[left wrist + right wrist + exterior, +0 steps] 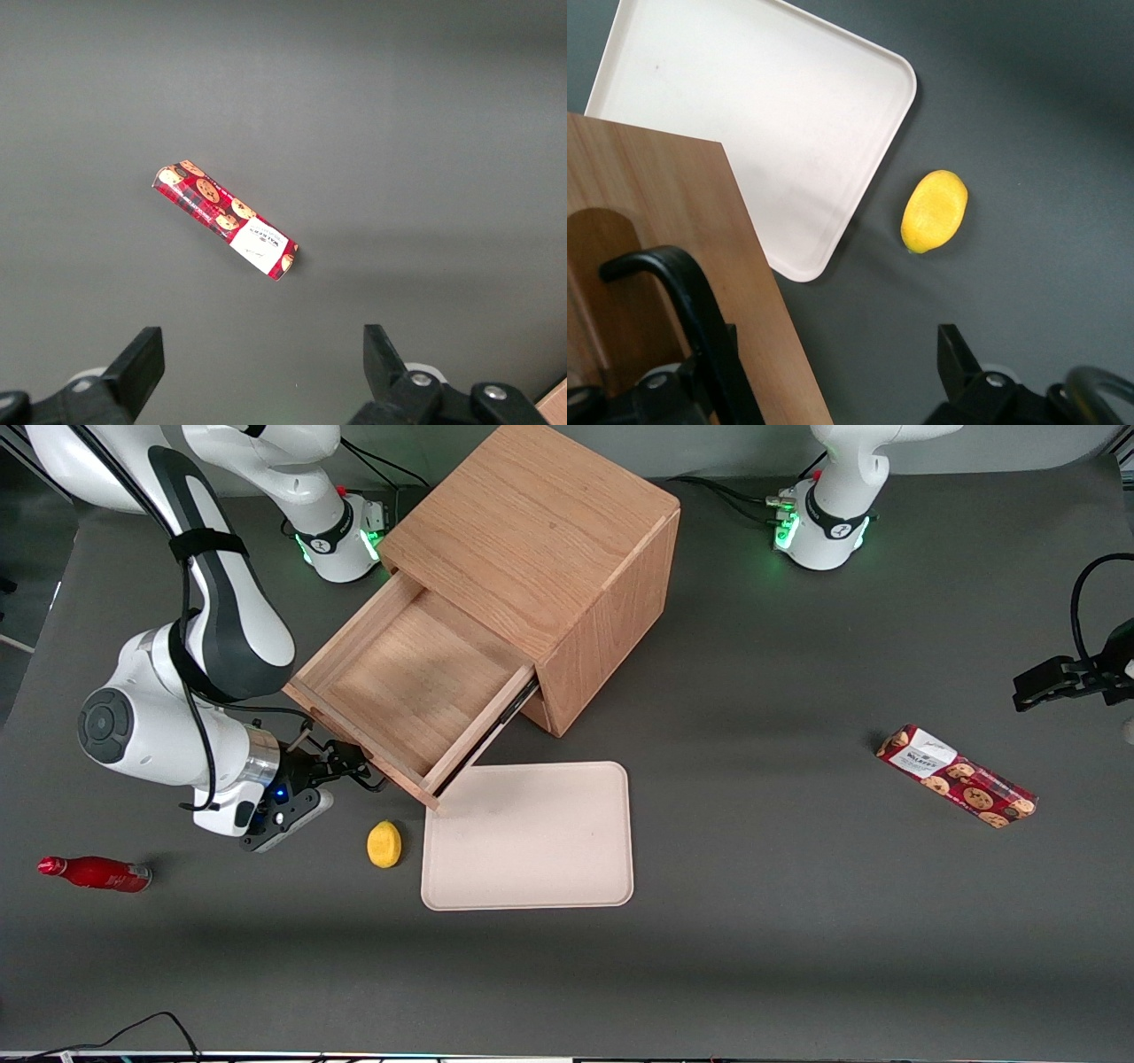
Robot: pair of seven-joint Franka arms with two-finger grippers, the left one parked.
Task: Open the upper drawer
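Straddling the handle (673,292) at the upper drawer (416,682) front, the gripper (354,766) stands open — holding nothing; lemon (384,843) at its five o'clock

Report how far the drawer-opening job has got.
Done: the upper drawer stands pulled well out of the cabinet, its bare wooden floor showing. In hand: the gripper is at the drawer's front panel by the black handle, fingers spread, gripping nothing. Left: at most a little more pull, then backing the arm away.
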